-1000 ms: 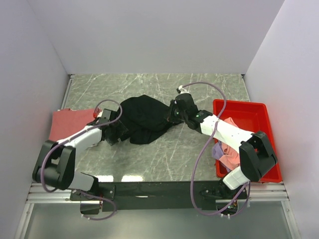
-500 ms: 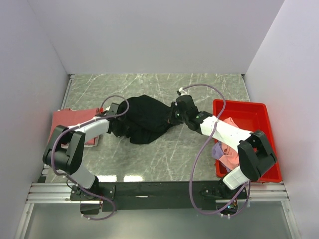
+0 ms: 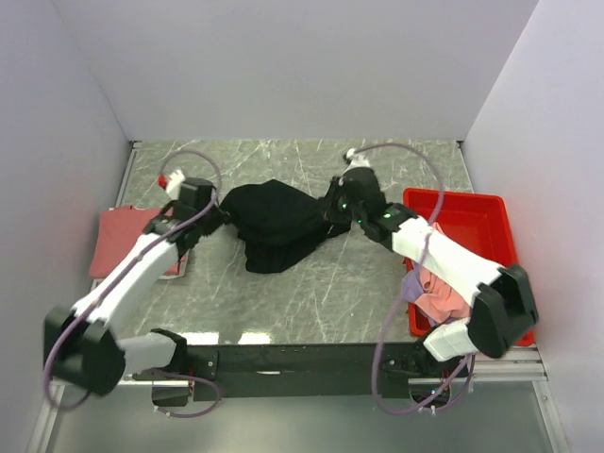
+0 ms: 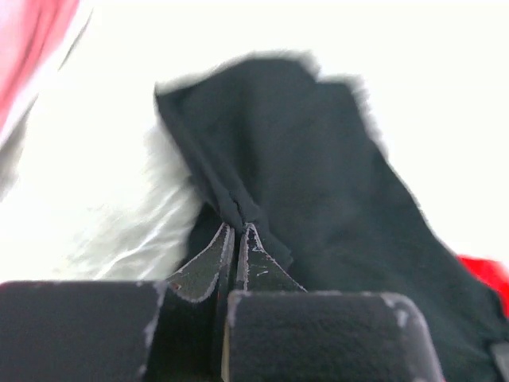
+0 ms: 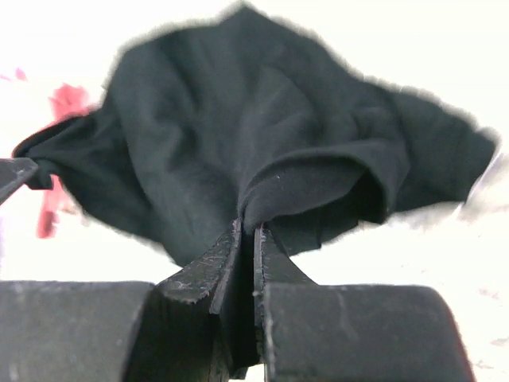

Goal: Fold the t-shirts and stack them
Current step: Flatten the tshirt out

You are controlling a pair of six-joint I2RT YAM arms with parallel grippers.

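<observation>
Black t-shirt held up over centre of table. Left gripper pinched together on its left hem. Right gripper clamped on fold at its right side. Salmon-red t-shirt flat at left edge. Pink t-shirt, lavender t-shirt in red bin, right edge

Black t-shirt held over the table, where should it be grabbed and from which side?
Probably take the black t-shirt by its outer edges, low, one from each side. It hangs between the two grippers, and only the rim offers thin folds to pinch. The left gripper is shut on a seamed edge at its left, the right gripper on a fold at its right.
</observation>
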